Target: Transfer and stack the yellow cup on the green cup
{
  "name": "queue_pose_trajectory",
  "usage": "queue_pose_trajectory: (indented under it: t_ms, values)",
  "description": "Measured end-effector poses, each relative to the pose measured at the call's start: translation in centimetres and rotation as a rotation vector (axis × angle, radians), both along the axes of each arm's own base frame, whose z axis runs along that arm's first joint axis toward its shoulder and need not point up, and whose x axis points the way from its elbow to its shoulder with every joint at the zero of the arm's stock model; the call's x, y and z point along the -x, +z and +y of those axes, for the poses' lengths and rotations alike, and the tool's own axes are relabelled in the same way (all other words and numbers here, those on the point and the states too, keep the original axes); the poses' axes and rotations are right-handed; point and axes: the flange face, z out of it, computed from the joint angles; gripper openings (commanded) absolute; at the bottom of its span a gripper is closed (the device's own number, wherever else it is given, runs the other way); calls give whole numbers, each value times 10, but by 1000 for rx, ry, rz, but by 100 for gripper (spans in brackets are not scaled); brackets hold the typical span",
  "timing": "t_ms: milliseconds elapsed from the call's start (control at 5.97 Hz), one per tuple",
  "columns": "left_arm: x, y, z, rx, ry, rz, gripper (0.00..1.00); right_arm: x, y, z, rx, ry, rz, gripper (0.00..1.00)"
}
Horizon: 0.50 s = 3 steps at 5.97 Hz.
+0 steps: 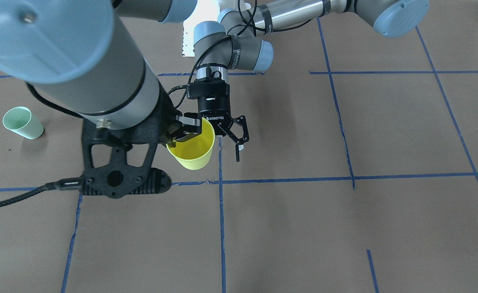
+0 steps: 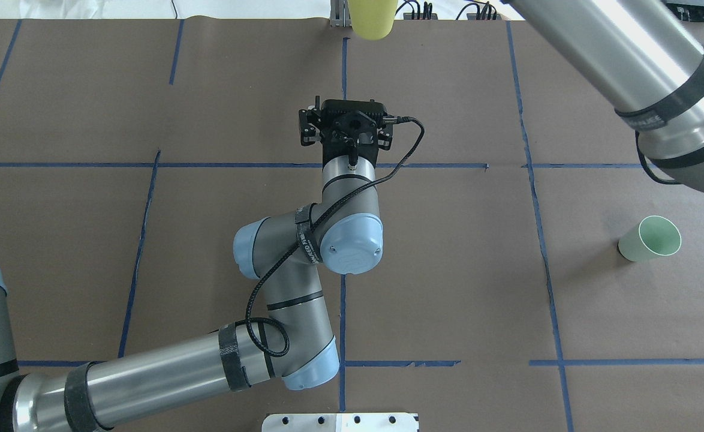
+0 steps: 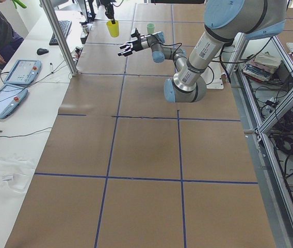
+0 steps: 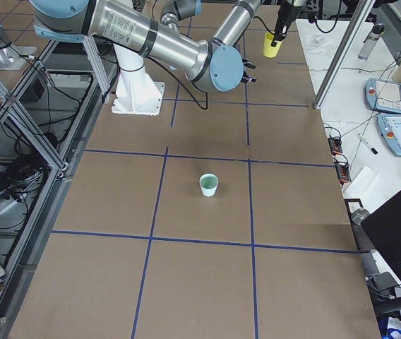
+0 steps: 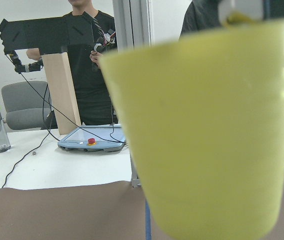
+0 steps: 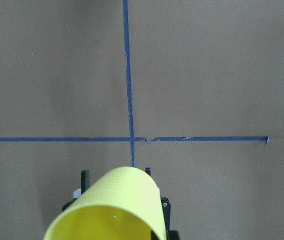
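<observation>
Hanging upright in the air above the brown surface [image 1: 385, 122], the yellow cup [image 1: 193, 152] is pinched at its rim by the right gripper [image 1: 180, 132], one finger inside the mouth and one outside. The cup sits over the surface, close to a crossing of blue tape lines [image 1: 221, 181]. Just beside it, the left gripper [image 2: 347, 120] points level at the cup with its fingers spread and nothing between them. The green cup [image 1: 22, 123] stands upright on the surface, well apart on the robot's right side.
</observation>
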Motion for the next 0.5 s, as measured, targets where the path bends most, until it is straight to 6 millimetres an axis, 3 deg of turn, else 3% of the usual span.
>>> queue_pose_trajectory:
  t_ms: [168, 335, 503]
  values:
    - [5, 8, 0, -8, 17, -21, 99, -25, -1, -10, -6, 23, -16, 0]
    - [19, 5, -4, -32, 57, -57, 99, -45, 14, -16, -19, 30, -17, 0]
    - [43, 2, -23, -47, 99, -94, 99, -70, 46, -16, -47, 32, -18, 0]
